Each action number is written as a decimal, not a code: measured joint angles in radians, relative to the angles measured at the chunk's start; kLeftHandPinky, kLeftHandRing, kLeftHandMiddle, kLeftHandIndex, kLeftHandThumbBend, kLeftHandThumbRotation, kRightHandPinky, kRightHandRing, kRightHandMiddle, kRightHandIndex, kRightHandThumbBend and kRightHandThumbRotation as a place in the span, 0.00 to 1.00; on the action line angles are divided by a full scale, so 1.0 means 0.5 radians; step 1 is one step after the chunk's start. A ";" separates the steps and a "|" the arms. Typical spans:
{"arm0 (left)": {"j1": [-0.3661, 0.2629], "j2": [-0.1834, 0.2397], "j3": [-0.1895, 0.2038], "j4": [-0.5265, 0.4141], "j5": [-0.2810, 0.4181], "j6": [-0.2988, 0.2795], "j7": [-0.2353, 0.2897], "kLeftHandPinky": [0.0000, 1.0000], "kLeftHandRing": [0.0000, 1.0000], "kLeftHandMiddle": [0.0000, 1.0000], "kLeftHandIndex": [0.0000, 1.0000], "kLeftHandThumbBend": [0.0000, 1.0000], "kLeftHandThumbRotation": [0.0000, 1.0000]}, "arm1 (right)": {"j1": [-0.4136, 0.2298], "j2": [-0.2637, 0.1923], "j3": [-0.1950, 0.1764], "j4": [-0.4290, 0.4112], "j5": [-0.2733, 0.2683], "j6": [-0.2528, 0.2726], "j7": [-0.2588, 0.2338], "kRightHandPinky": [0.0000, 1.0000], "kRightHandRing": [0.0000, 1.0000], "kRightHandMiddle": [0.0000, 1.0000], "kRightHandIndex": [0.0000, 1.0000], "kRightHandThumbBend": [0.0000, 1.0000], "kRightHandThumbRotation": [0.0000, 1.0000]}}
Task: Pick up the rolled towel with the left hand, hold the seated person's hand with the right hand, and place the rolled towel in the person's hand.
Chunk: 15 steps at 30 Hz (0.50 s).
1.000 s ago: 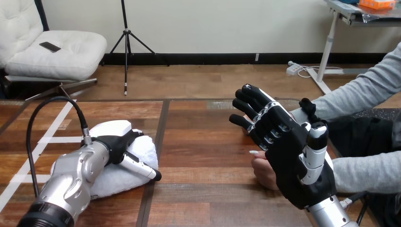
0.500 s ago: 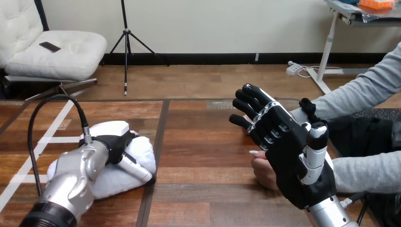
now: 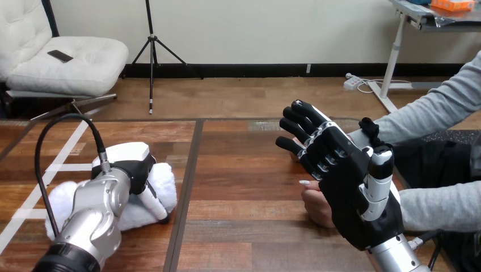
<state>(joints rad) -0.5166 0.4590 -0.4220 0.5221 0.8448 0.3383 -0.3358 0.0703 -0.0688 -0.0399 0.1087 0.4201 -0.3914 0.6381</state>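
left hand point(image 3: 136, 170) fingers starting to close over towel point(image 3: 168, 184); roll crosswise | right hand point(image 3: 346, 181) fingers spread beside person's hand point(image 3: 316, 207); well right of towel

Bright, even indoor light, diffuse, with no hard shadows. The wooden table point(image 3: 249, 226) carries a soft sheen without harsh glare. Pale highlights on the left silver forearm point(image 3: 93, 212). The rolled towel point(image 3: 165, 182) reads brightest; the right hand point(image 3: 351, 192) reads darkest.
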 measured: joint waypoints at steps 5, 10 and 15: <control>0.023 -0.002 -0.002 -0.033 0.003 0.024 0.053 0.22 0.32 0.42 0.50 0.77 0.00 | 0.000 -0.002 -0.002 0.000 -0.004 0.000 -0.004 0.89 0.93 0.91 0.88 0.94 1.00; 0.034 -0.003 -0.005 -0.049 0.016 0.039 0.074 0.27 0.37 0.46 0.49 0.76 0.00 | 0.000 -0.001 -0.001 0.000 -0.005 0.000 -0.003 0.89 0.93 0.92 0.88 0.94 1.00; 0.054 -0.002 -0.005 -0.069 0.020 0.039 0.110 0.30 0.41 0.49 0.50 0.74 0.00 | 0.000 -0.001 -0.002 0.000 -0.004 0.000 0.000 0.89 0.93 0.92 0.88 0.94 1.00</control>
<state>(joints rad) -0.4896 0.4581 -0.4246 0.4878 0.8548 0.3579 -0.2808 0.0703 -0.0693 -0.0407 0.1087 0.4181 -0.3915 0.6381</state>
